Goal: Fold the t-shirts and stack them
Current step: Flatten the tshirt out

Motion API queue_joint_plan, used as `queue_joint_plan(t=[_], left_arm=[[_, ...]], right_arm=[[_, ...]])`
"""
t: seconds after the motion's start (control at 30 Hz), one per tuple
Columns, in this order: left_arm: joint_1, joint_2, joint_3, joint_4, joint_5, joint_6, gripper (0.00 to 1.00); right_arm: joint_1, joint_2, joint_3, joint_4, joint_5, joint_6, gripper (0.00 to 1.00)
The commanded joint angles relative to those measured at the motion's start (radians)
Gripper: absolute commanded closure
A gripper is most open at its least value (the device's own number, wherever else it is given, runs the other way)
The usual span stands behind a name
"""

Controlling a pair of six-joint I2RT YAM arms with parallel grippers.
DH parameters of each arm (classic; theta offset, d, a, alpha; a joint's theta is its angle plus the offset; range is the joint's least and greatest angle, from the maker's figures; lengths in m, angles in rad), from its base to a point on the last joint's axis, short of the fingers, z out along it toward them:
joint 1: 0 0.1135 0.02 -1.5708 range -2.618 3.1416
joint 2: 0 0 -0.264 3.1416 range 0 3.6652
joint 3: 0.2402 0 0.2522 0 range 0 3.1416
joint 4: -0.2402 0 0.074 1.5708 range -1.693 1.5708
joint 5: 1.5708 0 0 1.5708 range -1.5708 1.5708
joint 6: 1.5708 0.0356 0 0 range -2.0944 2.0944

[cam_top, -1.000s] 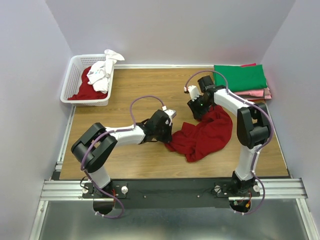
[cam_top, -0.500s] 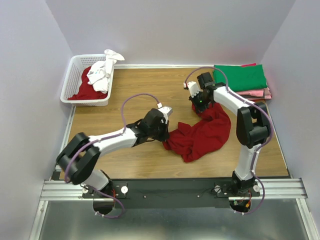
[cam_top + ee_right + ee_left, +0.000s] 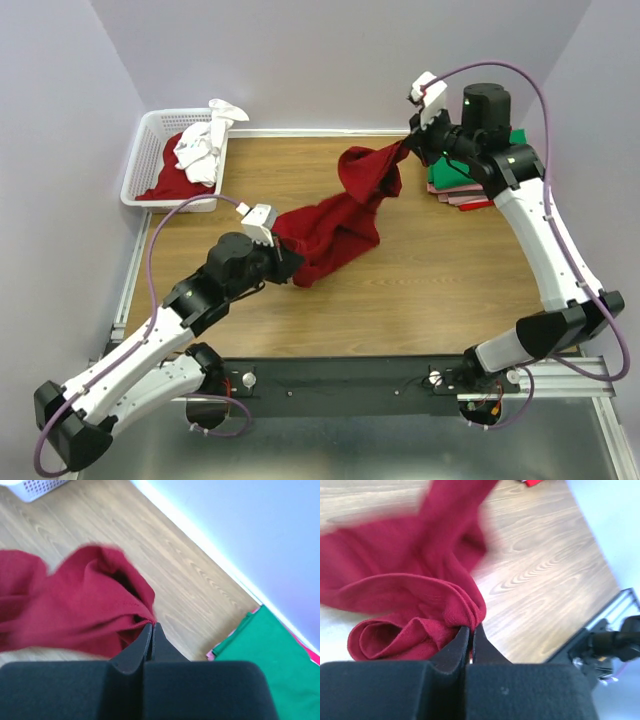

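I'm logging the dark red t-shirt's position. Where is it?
In the top view the dark red t-shirt stretches over the table, clamped in the jaws of the left gripper and the right gripper.

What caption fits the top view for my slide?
Both arms' shut jaws hold the red shirt stretched between them over the table.

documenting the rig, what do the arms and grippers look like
The left arm and right arm have white links and black joints. A purple cable loops along each. The left gripper and right gripper have flat tapered black fingers. A green light glows on the right arm.
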Motion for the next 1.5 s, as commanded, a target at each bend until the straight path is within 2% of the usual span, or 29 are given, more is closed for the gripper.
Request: queue_joint_plan(t=[0.0, 0.17, 0.27, 0.4, 0.5, 0.7, 0.83, 0.87, 0.9, 0.97, 1.0, 1.03, 1.07, 1.1, 1.13, 1.23, 1.27, 1.37, 1.4, 1.47], left_arm=[[0.003, -0.094, -0.053, -0.088, 0.082, -0.100, 1.00], [0.003, -0.178, -0.093, -0.105, 0.208, -0.152, 1.00], [0.003, -0.218, -0.059, -0.157, 0.196, -0.155, 1.00], [0.003, -0.243, -0.019, -0.204, 0.188, -0.149, 1.00], [0.003, -0.257, -0.031, -0.185, 0.251, -0.146, 1.00], [0.003, -0.306, -0.071, -0.118, 0.447, -0.137, 1.00], [0.003, -0.321, -0.058, -0.183, 0.450, -0.129, 1.00], [0.003, -0.318, -0.050, -0.215, 0.424, -0.124, 1.00], [0.003, -0.318, -0.050, -0.215, 0.415, -0.123, 1.00], [0.003, -0.315, -0.076, -0.221, 0.390, -0.137, 1.00], [0.003, -0.316, -0.097, -0.209, 0.387, -0.149, 1.00], [0.003, -0.320, -0.123, -0.169, 0.384, -0.167, 1.00], [0.003, -0.313, -0.175, -0.151, 0.366, -0.187, 1.00], [0.003, -0.309, -0.203, -0.134, 0.363, -0.225, 1.00], [0.003, -0.297, -0.247, -0.091, 0.364, -0.239, 1.00], [0.003, -0.280, -0.289, -0.068, 0.326, -0.272, 1.00], [0.003, -0.277, -0.301, -0.068, 0.312, -0.272, 1.00], [0.003, -0.261, -0.304, -0.065, 0.312, -0.263, 1.00], [0.001, -0.245, -0.300, -0.059, 0.320, -0.250, 0.86], [0.001, -0.221, -0.274, -0.059, 0.324, -0.232, 0.67]], right_arm=[[-0.025, -0.033, -0.003, -0.002, 0.026, 0.035, 1.00], [-0.043, -0.066, -0.136, 0.053, 0.072, 0.049, 1.00], [-0.049, -0.070, -0.201, 0.073, 0.033, 0.064, 0.99], [-0.049, -0.073, -0.215, 0.080, -0.093, 0.069, 1.00], [-0.049, -0.086, -0.183, 0.078, -0.128, 0.069, 1.00], [-0.049, -0.074, -0.013, 0.083, -0.130, 0.092, 1.00], [-0.048, 0.047, 0.121, 0.109, -0.115, 0.167, 1.00], [-0.048, 0.172, 0.162, 0.144, -0.068, 0.205, 1.00], [-0.048, 0.173, 0.193, 0.144, -0.067, 0.223, 1.00], [-0.048, 0.337, 0.263, 0.164, 0.018, 0.283, 1.00], [-0.043, 0.403, 0.309, 0.165, 0.049, 0.299, 0.96], [-0.037, 0.463, 0.393, 0.165, 0.124, 0.309, 0.81], [-0.024, 0.567, 0.431, 0.167, 0.172, 0.316, 0.71], [-0.014, 0.601, 0.440, 0.175, 0.227, 0.303, 0.60], [-0.007, 0.627, 0.442, 0.178, 0.302, 0.293, 0.41], [-0.008, 0.628, 0.356, 0.178, 0.376, 0.282, 0.34], [-0.017, 0.603, 0.272, 0.179, 0.370, 0.267, 0.32], [-0.031, 0.445, 0.030, 0.178, 0.202, 0.216, 0.27], [-0.031, 0.333, -0.044, 0.178, 0.090, 0.158, 0.20], [-0.031, 0.222, -0.199, 0.181, -0.008, 0.100, 0.15]])
